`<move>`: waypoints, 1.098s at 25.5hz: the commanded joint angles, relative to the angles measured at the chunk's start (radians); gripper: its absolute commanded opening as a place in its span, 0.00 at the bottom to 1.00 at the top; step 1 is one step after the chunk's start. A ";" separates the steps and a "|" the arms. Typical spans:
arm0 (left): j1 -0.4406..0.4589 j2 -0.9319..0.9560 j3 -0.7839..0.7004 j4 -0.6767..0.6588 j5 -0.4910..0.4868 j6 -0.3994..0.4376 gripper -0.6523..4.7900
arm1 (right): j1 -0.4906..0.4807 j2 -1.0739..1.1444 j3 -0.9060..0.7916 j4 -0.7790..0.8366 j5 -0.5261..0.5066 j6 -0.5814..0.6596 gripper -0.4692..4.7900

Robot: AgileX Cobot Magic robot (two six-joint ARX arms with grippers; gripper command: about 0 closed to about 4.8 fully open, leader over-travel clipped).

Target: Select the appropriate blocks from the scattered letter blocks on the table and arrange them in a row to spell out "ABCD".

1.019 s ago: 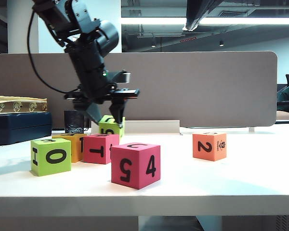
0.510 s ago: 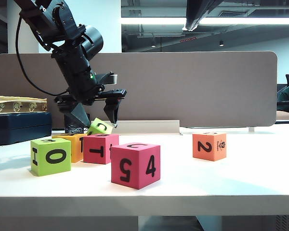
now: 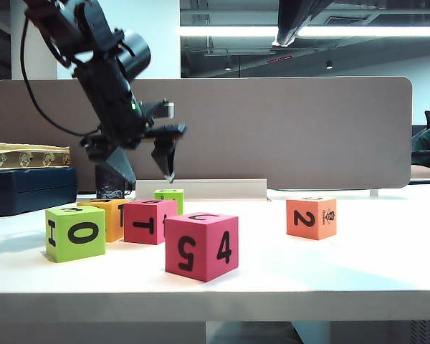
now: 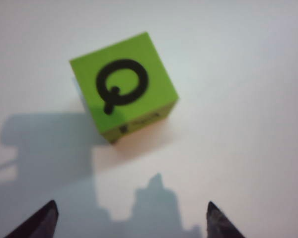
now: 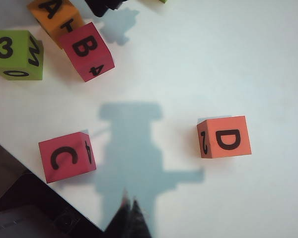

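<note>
The left pincer (image 3: 145,172) hangs released above the bench (image 3: 358,265), jaws spread, over the lime Q cube (image 4: 123,92), which sits alone on the white surface at about 11 o'clock from the red C cube (image 3: 201,245). The right pincer (image 5: 130,210) is clenched on nothing, high over the bench. Below it, the red B cube (image 5: 88,51) touches the orange A cube (image 5: 54,16); the lime 3 cube (image 5: 15,53) lies beside them, and the orange D cube (image 5: 224,143) sits well apart at 3 o'clock.
</note>
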 commanded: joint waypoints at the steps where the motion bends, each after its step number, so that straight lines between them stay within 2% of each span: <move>1: -0.001 -0.072 0.005 -0.060 0.113 0.003 0.81 | 0.002 -0.005 0.005 0.009 -0.001 0.000 0.09; 4: -0.010 -0.157 0.005 -0.171 0.259 0.003 0.80 | 0.002 -0.005 0.005 0.015 -0.001 0.000 0.09; 5: -0.017 -0.178 0.005 -0.207 0.279 0.005 0.79 | 0.002 -0.005 0.005 0.017 -0.001 0.000 0.09; 6: -0.023 -0.194 0.005 -0.238 0.285 0.004 0.78 | 0.002 -0.005 0.005 0.020 -0.001 0.000 0.09; 7: -0.042 -0.216 0.005 -0.312 0.284 0.005 0.72 | 0.002 -0.005 0.005 0.021 -0.001 0.000 0.09; 9: -0.078 -0.224 0.003 -0.424 0.283 0.019 0.72 | 0.002 -0.005 0.005 0.020 -0.001 0.000 0.09; 12: -0.128 -0.213 -0.002 -0.502 0.256 0.061 0.72 | 0.002 -0.005 0.005 0.019 -0.001 0.000 0.09; 19: -0.242 -0.177 -0.006 -0.597 0.214 0.065 0.76 | 0.002 -0.006 0.005 0.011 -0.001 0.000 0.09; 24: -0.284 -0.169 -0.038 -0.589 0.154 0.064 0.93 | 0.002 -0.008 0.006 -0.001 -0.001 0.000 0.09; 28: -0.296 -0.169 -0.105 -0.540 0.164 0.049 0.97 | 0.002 -0.020 0.006 -0.002 0.000 -0.001 0.09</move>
